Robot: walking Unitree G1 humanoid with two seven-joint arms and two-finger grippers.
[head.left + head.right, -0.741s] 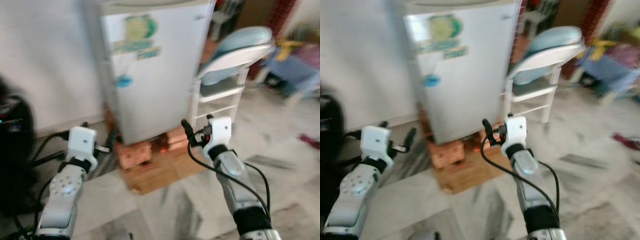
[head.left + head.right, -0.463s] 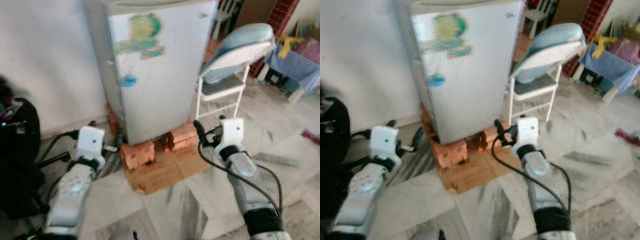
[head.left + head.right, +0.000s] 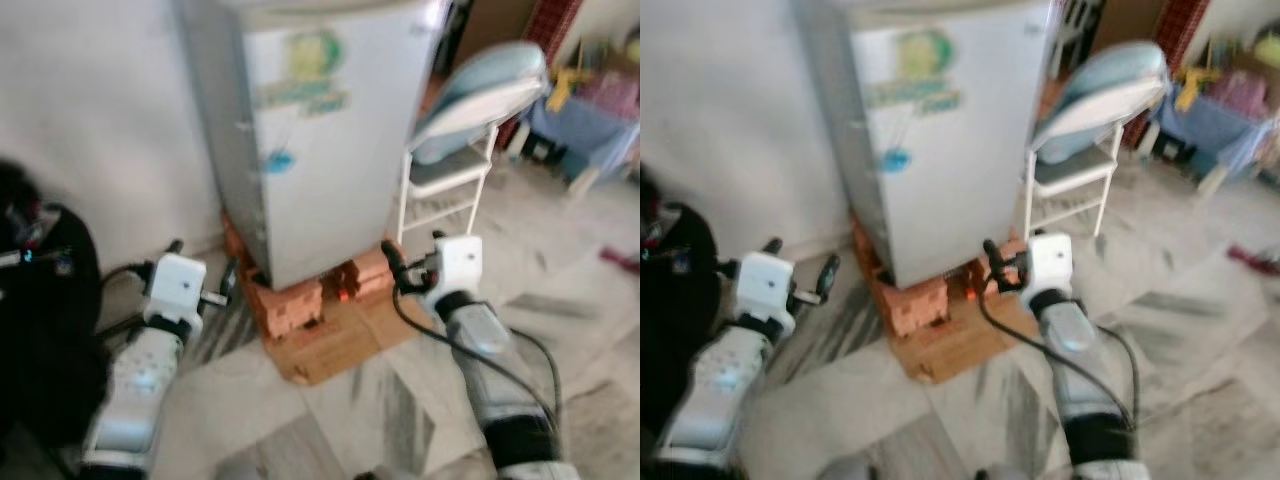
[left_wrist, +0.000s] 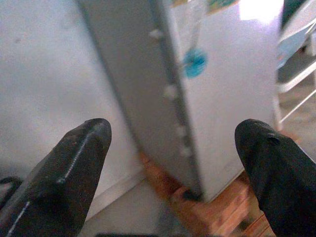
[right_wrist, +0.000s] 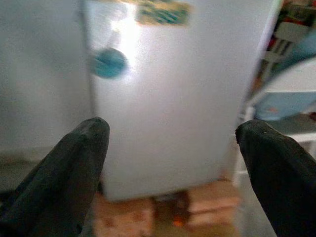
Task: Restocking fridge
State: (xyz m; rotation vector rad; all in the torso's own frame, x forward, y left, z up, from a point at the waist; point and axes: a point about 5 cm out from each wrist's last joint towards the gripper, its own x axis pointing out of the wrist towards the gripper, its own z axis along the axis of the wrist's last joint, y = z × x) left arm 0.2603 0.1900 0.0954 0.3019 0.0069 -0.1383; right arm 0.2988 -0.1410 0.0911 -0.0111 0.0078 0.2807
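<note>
Your view has swung left; the fridge (image 3: 320, 130) now sits upper centre.
Door closed, left gripper (image 4: 173, 148) and right gripper (image 5: 170, 148) spread apart, empty: restocking not begun.

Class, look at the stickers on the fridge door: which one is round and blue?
The lowest sticker on the fridge door, near its left edge; the larger stickers above it are green and yellowish.

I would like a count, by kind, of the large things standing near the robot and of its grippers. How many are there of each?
Fridge: 1
Folding chair: 1
Brick stacks under the fridge: 2
Black bag: 1
Grippers: 2, left gripper and right gripper, jaws open, holding nothing
Total: 7
</note>
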